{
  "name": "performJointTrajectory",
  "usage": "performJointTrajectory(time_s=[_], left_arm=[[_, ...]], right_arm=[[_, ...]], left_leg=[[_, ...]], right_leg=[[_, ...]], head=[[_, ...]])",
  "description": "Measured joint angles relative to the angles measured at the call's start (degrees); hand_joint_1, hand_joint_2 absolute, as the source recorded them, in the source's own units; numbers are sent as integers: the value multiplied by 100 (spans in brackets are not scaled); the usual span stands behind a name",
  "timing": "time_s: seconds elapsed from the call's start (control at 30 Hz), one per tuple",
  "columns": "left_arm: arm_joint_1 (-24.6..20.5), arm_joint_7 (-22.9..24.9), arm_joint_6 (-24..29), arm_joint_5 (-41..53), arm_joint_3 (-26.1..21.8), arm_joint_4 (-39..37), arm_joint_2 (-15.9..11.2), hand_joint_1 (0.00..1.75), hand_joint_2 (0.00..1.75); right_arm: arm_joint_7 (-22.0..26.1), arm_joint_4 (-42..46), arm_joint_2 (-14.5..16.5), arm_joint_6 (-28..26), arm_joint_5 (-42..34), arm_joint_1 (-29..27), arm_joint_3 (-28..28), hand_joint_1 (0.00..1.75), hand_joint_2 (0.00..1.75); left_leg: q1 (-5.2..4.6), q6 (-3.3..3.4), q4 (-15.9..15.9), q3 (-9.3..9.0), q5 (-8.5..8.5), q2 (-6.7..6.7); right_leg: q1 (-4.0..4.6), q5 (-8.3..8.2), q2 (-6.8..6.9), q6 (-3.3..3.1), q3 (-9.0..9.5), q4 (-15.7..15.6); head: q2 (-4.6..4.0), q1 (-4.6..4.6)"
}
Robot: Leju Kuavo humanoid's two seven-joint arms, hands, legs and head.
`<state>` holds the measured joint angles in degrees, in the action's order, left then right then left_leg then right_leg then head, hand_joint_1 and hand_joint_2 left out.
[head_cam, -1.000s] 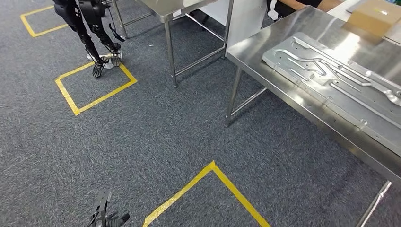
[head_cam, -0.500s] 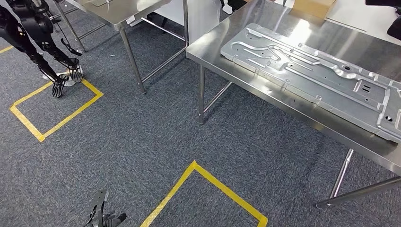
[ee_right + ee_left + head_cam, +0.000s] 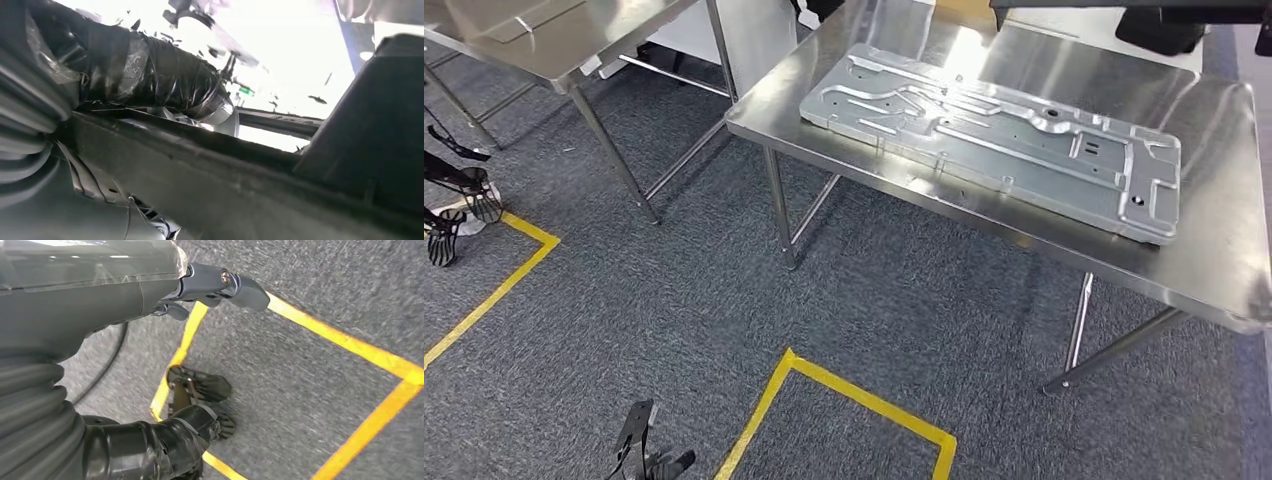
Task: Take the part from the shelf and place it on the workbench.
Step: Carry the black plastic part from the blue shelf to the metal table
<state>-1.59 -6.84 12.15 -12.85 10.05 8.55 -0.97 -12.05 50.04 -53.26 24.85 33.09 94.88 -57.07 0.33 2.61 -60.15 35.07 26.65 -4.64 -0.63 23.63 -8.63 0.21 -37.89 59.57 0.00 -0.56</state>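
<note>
Part: a dark flat-rimmed part (image 3: 235, 180) lies across the right hand (image 3: 165, 80), off the workbench (image 3: 1224, 250) and not yet set down.
Right hand: its taped fingers (image 3: 190, 85) wrap over the part's rim, apparently so it rides level on the way to the workbench.
Left hand: the left hand (image 3: 210, 287) hangs beside the workbench over yellow floor tape (image 3: 350, 345), loosely spread and empty; the carry seems to be one-handed.
Axis: the part's long edge runs crosswise to the right hand; which end faces the workbench cannot be told.
Workbench: a silver stamped plate (image 3: 994, 135) lies lengthwise along it, so free room looks scarce.
</note>
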Motion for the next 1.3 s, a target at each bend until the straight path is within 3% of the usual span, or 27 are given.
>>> performJointTrajectory(time_s=[0.03,0.07,0.13,0.2,0.27,0.3,0.33,0.37,0.43,0.5,0.6,0.73,1.07,1.17,1.23,1.3], left_arm=[[-5,4,5,-4,0,0,1,0,175],[-13,9,10,-9,0,1,1,0,175],[-23,18,15,-16,0,1,2,0,175],[-18,49,17,-31,0,1,2,0,175],[-14,101,24,-60,0,1,1,0,175],[-14,127,28,-71,0,0,1,0,175],[-14,150,31,-79,0,1,2,0,175],[-15,169,32,-80,0,1,4,0,175],[-17,197,32,-81,0,1,7,0,175],[-18,214,31,-80,0,1,4,0,175],[-18,230,30,-80,1,0,-3,0,175],[-20,252,31,-83,2,1,1,0,175],[-15,678,140,-138,2,-1,-6,0,175],[-13,646,153,-119,2,-1,-29,0,175],[-6,599,151,-102,2,0,-37,0,175],[-8,557,141,-94,2,1,-36,0,175]], right_arm=[[18,-6,3,-7,14,0,-14,175,175],[43,-12,0,-14,31,0,-28,175,175],[79,-19,-5,-34,58,10,-54,175,175],[93,-22,24,-55,69,10,-85,175,175],[108,-31,56,-63,75,-3,-142,175,175],[113,-38,66,-63,79,-6,-173,175,175],[116,-45,73,-63,84,-6,-198,175,175],[118,-51,78,-62,89,-1,-213,175,175],[138,-66,95,-58,95,18,-228,175,175],[168,-84,122,-46,98,34,-244,175,175],[181,-105,163,-36,107,39,-266,175,175],[185,-130,192,-33,110,46,-273,175,175],[263,-254,331,-40,112,50,-404,175,175],[274,-296,397,-50,112,53,-433,175,175],[283,-321,421,-52,110,57,-444,175,175],[295,-349,430,-55,103,71,-449,175,175]], left_leg=[[-10,14,41,-19,-5,69],[-18,44,86,-46,-25,142],[-14,108,205,-108,-74,274],[-20,136,254,-139,-90,390],[-22,133,252,-140,-80,483],[-20,124,247,-141,-72,515],[-17,111,238,-145,-61,540],[-14,91,223,-150,-45,555],[-25,43,187,-147,-10,576],[-42,26,162,-138,15,585],[-37,71,161,-141,17,586],[-22,58,206,-161,6,593],[-17,-48,233,-168,-20,593],[-30,3,231,-169,-21,593],[6,55,406,-273,-102,618],[42,78,598,-396,-188,653]], right_leg=[[-20,-18,-73,42,-8,-23],[-31,-20,-47,76,-17,-24],[-13,139,311,121,-120,202],[-10,493,725,159,-408,835],[-54,699,828,204,-671,1403],[-76,651,840,222,-668,1420],[-95,505,848,235,-549,1212],[-106,306,861,241,-334,827],[-85,74,883,218,47,129],[-52,62,881,177,156,-94],[-36,52,866,150,153,-113],[-12,62,862,107,149,-111],[9,60,864,74,143,-94],[-25,21,865,105,169,-153],[-21,18,864,133,198,-192],[-20,205,859,156,68,95]], head=[[0,-1],[0,-2],[0,5],[0,11],[0,10],[0,10],[0,10],[0,10],[0,9],[0,7],[0,5],[0,3],[0,3],[0,3],[0,7],[0,11]])
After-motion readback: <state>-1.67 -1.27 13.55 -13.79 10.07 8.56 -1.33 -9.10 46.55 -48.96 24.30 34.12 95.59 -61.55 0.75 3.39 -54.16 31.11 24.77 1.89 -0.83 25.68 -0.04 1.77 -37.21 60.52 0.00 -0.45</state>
